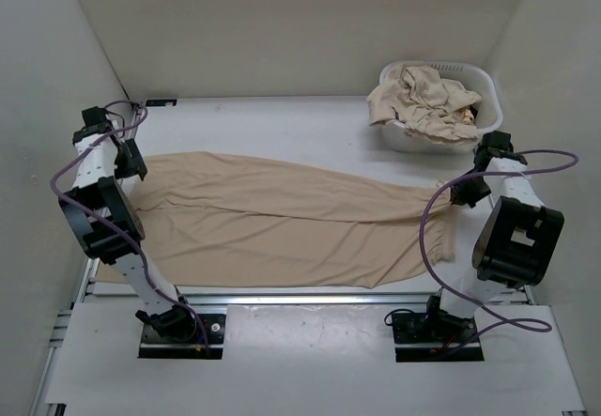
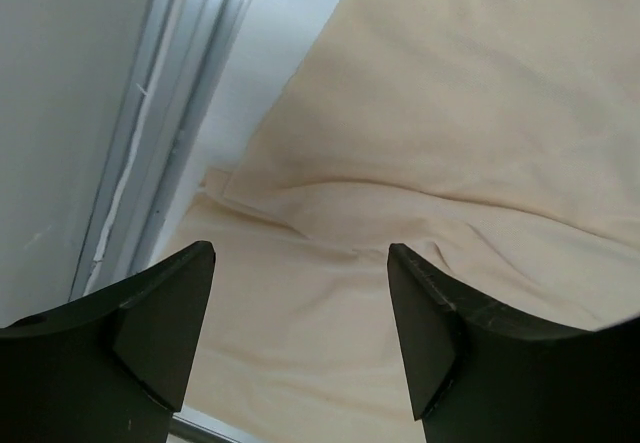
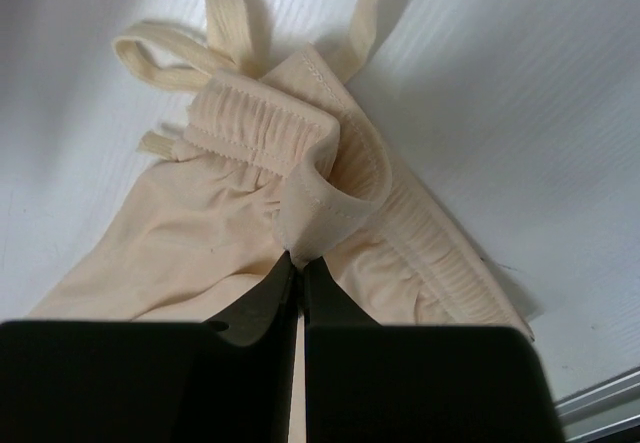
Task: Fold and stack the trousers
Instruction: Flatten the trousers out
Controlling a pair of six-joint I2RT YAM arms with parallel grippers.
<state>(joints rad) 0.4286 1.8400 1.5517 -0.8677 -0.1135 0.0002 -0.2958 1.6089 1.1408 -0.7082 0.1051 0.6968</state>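
**Trousers spread across the bench, right gripper pinching one end**

The trousers (image 1: pixel 282 219) lie flat and lengthwise across the bench (image 1: pixel 282 125). They reach from its left edge almost to its right edge and sit closer to the near edge than the far one. The cloth is light beige, with shallow wrinkles and a long crease running along the middle.

The left gripper (image 1: pixel 131 164) hangs over the left end of the trousers, close to the left edge of the bench. Its jaws are spread wide with nothing between them. In the left wrist view only flat beige cloth shows in the gap, beside the metal rail (image 2: pixel 190 93) that borders the bench.

The right gripper (image 1: pixel 462 192) is at the right end of the trousers, near the right edge of the bench. Its fingers (image 3: pixel 255 308) are pressed together on a fold of cloth just below a gathered elastic band (image 3: pixel 260 123). The band curls up from the fingertips, and its loose ties (image 3: pixel 160 58) lie on the bench surface beyond it.

A white laundry basket (image 1: pixel 490 106) stands in the far right corner of the bench. It holds a crumpled heap of similar beige cloth (image 1: pixel 423 101), some of it spilling over the rim.
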